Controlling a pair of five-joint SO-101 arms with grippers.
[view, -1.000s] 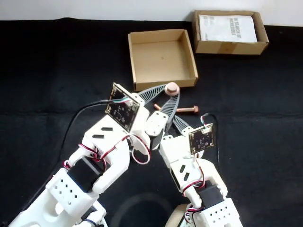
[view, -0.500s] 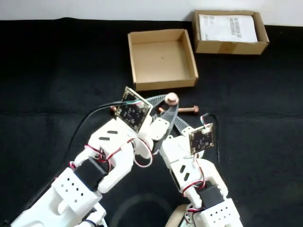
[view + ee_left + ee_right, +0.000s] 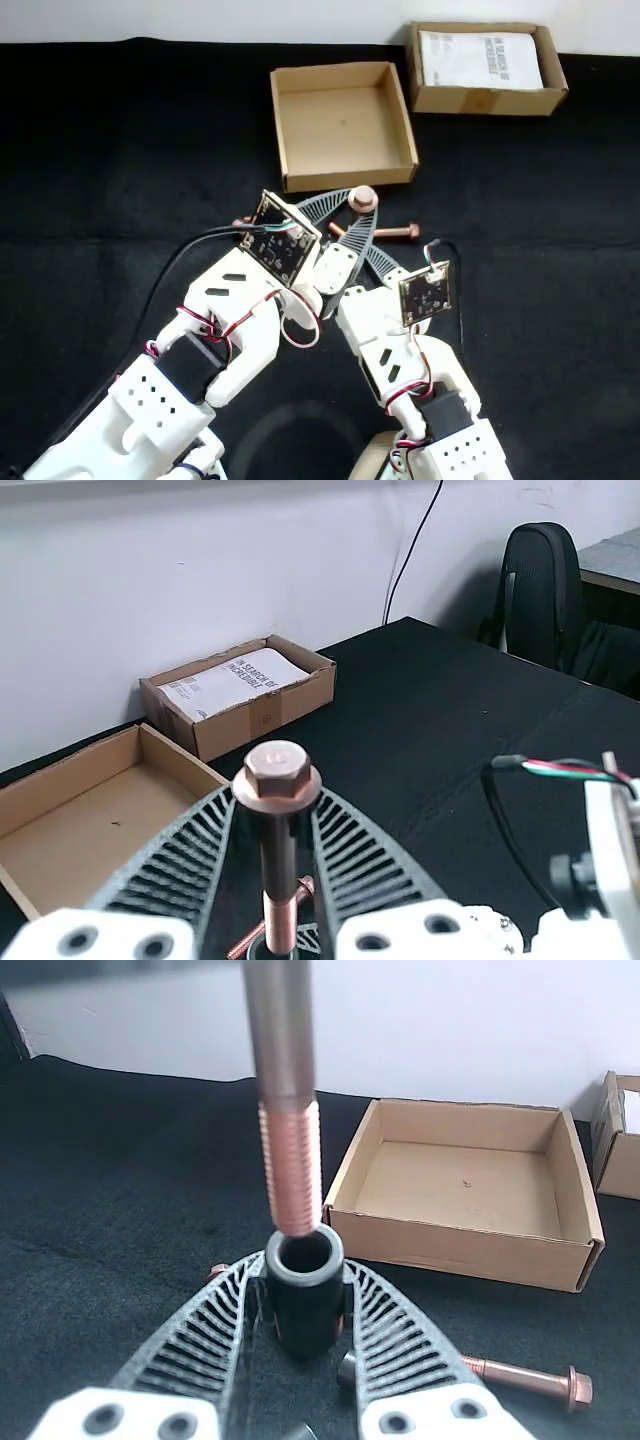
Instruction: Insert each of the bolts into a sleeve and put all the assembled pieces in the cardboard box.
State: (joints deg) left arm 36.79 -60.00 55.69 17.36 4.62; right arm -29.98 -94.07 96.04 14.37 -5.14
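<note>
1. The bolt [image 3: 277, 772] stands upright, head up, with its threaded end right at the mouth of the sleeve [image 3: 304, 1310]. Whether the tip has entered the bore cannot be told.
2. The left gripper [image 3: 277, 815] is clamped on the bolt's smooth shank just under the flanged head. The right gripper [image 3: 305, 1272] is closed around the sleeve's outer wall and holds it upright below the bolt, bore facing up.
3. Both pieces look like rigid metal, small but dense, and neither should give under pressure. The smooth shank is probably slippery between the ribbed fingers, so a hold close under the flange seems safest, since the head cannot slide through. The sleeve is best taken across its sides, with its mouth left free. The fit looks close, so a tilted bolt would likely catch on the rim.
4. A second bolt [image 3: 525, 1378] lies flat on the black table [image 3: 100, 150], near the front wall of the cardboard box [image 3: 345, 68]. A third bolt [image 3: 218, 1272] shows its head on the other side of the grippers.
5. The cardboard box sits open beyond the grippers, and no assembled piece lies in it yet. A smaller box [image 3: 485, 100] holding a printed sheet stands near it, farther off.
</note>
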